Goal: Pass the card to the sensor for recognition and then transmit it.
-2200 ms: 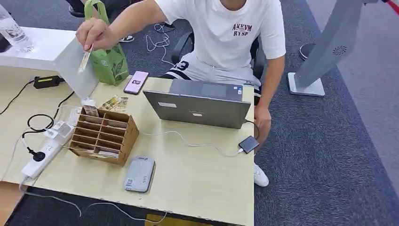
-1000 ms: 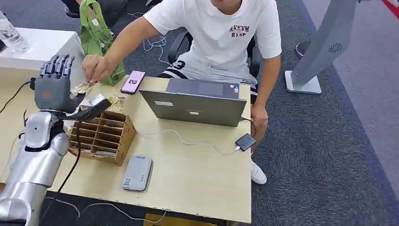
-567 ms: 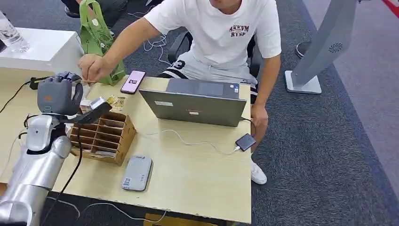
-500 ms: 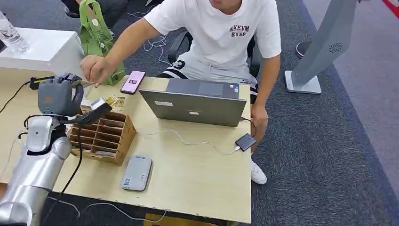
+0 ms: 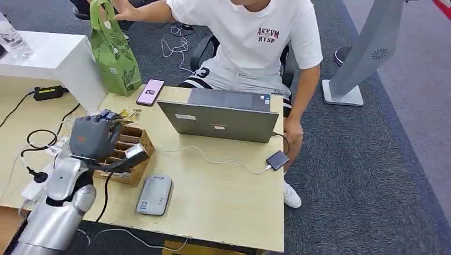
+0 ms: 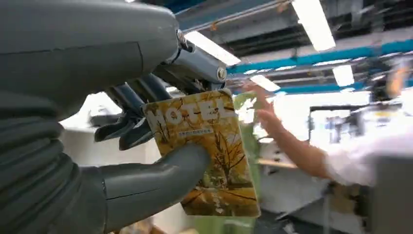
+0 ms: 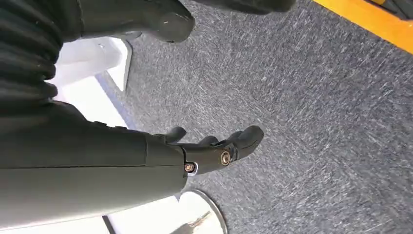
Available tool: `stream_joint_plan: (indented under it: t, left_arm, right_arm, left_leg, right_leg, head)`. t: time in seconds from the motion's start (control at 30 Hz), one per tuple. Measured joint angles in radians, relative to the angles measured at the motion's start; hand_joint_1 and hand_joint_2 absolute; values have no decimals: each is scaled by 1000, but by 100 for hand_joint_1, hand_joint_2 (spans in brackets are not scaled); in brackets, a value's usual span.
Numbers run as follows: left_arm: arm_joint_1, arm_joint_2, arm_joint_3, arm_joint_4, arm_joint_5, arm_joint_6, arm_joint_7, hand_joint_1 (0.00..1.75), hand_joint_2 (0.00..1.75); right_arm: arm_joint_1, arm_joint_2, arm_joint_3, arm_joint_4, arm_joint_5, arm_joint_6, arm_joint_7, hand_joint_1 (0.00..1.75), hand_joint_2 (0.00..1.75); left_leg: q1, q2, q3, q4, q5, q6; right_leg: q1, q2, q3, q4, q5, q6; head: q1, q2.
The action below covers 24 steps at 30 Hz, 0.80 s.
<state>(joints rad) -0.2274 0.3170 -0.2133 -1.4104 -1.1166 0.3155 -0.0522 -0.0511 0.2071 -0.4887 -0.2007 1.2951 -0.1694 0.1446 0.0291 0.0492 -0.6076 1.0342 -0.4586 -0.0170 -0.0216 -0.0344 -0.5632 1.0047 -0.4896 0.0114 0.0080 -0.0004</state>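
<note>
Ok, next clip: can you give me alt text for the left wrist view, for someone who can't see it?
The left robot hand pinches a yellow card printed with "HOTEL" and autumn leaves between its thick grey thumb and darker fingers. Behind it, blurred, a person's outstretched arm and bright ceiling lights.

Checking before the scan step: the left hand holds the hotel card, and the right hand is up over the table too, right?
Not quite. The left hand does hold the card, but the right hand hangs over grey carpet, as the right wrist view shows.
</note>
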Motion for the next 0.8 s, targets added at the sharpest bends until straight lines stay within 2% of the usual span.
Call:
stream_joint_plan:
  t: [0.13,0.23,0.5,0.8]
  left_arm:
    - [86,-9,-62,-93,-13,-3,16,175,175]
    - [131,-12,-88,-138,-11,-36,41,175,175]
    - [165,-13,-110,-178,-5,-65,53,175,175]
    - [187,-1,-111,-176,22,-200,125,175,175]
  right_arm:
    - [4,0,0,0,-4,-11,-3,0,175]
    - [6,0,0,0,-5,-14,-1,0,175]
    - [8,0,-1,0,-5,-14,0,0,175]
    - [8,2,-2,0,-5,-17,9,0,175]
  left_leg:
    - [0,0,0,0,-1,-1]
    - [0,0,0,0,-1,-1]
    - [0,0,0,0,-1,-1]
    - [0,0,0,0,-1,-1]
  right_leg:
    - [0,0,0,0,0,0]
    - [0,0,0,0,0,0]
    - [0,0,0,0,0,0]
    - [0,0,0,0,0,0]
  head:
    - [0,0]
    - [0,0]
    - [0,0]
    - [0,0]
